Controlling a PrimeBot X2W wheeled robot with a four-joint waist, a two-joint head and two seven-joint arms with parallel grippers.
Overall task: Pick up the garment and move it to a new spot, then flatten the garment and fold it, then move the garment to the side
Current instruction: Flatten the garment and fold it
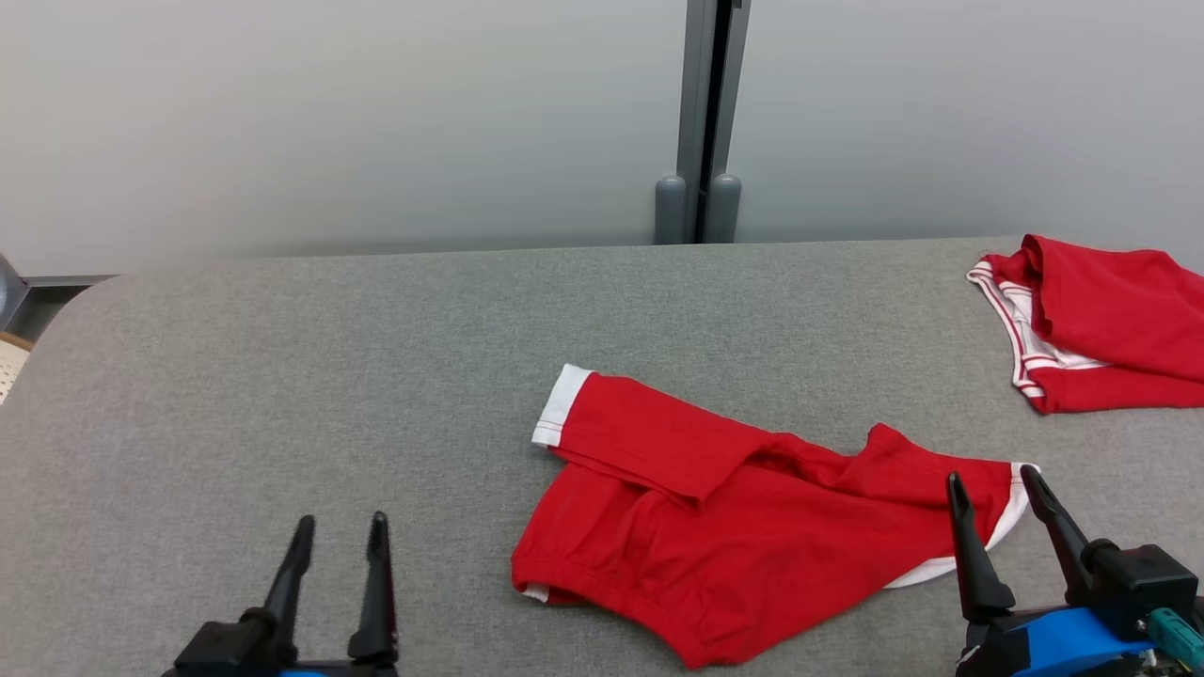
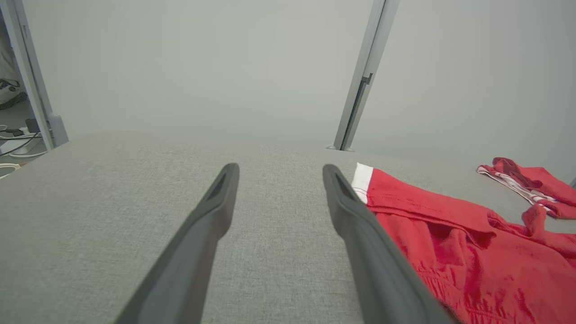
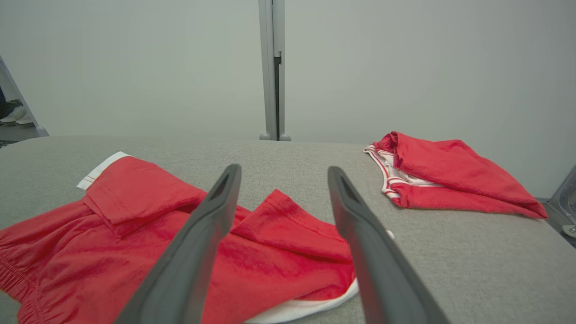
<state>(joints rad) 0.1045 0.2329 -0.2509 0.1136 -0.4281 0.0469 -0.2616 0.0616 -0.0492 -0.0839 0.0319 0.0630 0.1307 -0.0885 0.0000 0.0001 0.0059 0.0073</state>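
Head view: the crumpled red garment [image 1: 743, 527] lies with its white-edged end under the tips of the right claw [image 1: 991, 477], well aside from the left claw [image 1: 342, 520], both gaping and empty, so pickup, flattening and folding all look undone.

We see the garment [image 1: 734, 536] on the table [image 1: 282, 395], right of centre; a second garment [image 1: 1110, 329] lies farther back at the far right, well apart; a post [image 1: 701, 122] stands behind the table; our left gripper [image 1: 342, 520] is left of the garment, our right gripper [image 1: 991, 476] at its right end.
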